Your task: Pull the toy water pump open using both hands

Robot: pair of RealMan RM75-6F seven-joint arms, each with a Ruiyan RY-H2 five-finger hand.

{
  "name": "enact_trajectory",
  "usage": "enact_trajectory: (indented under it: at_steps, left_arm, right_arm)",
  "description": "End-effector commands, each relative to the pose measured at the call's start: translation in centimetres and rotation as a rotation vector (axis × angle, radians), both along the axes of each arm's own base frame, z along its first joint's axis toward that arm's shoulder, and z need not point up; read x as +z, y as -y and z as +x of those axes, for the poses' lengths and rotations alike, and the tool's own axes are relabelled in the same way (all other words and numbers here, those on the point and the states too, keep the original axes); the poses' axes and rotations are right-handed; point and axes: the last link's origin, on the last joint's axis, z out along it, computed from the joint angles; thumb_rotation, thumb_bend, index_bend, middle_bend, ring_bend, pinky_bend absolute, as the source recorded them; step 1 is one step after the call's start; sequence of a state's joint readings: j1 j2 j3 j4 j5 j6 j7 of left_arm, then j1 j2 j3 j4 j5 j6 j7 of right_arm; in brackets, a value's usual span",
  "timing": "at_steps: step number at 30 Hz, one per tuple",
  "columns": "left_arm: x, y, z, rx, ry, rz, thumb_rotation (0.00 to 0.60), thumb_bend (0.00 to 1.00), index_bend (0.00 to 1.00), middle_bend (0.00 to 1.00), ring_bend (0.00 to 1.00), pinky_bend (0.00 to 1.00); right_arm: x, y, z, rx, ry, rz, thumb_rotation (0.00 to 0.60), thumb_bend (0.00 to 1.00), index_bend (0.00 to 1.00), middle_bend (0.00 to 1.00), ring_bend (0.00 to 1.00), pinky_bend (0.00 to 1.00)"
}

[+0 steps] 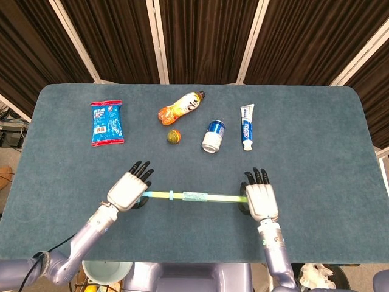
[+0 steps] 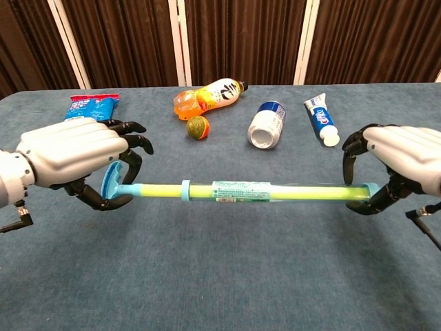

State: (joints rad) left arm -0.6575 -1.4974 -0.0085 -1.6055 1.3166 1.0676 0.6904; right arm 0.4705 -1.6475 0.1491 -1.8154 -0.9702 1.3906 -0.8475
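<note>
Chest view, one toy water pump [image 2: 241, 192], two hands

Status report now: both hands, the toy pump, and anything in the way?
Left hand grips handle end, right hand grips far end. Toy water pump held level between them above the table. Nearest clutter, small ball and can, lie behind, clear of it.

Bare table [image 1: 316, 176] lies open beside and before both hands; beyond stand the ball [image 1: 174, 137], can [image 1: 213, 136], bottle [image 1: 180, 107] and toothpaste [image 1: 246, 126]
</note>
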Motion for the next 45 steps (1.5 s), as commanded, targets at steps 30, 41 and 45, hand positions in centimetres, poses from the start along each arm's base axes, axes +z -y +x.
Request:
enact_trajectory:
  at_steps: [30, 41, 45]
  left_arm:
    - [3.7, 1.8, -1.2, -0.042, 0.007, 0.005, 0.600, 0.40, 0.58, 0.15, 0.01, 0.11]
    - [5.3, 1.9, -1.7, -0.046, 0.007, 0.019, 0.600, 0.40, 0.58, 0.15, 0.01, 0.11]
    - [5.7, 1.8, -1.8, -0.045, 0.004, 0.024, 0.600, 0.40, 0.58, 0.15, 0.01, 0.11]
  right_arm:
    - [5.2, 3.1, -5.0, -0.097, -0.102, -0.147, 0.600, 0.61, 0.80, 0.19, 0.00, 0.00]
    - [7.1, 3.9, -5.7, -0.124, -0.129, -0.214, 0.600, 0.60, 0.80, 0.19, 0.00, 0.00]
    - [7.6, 4.1, -6.0, -0.138, -0.133, -0.225, 0.600, 0.61, 0.80, 0.19, 0.00, 0.00]
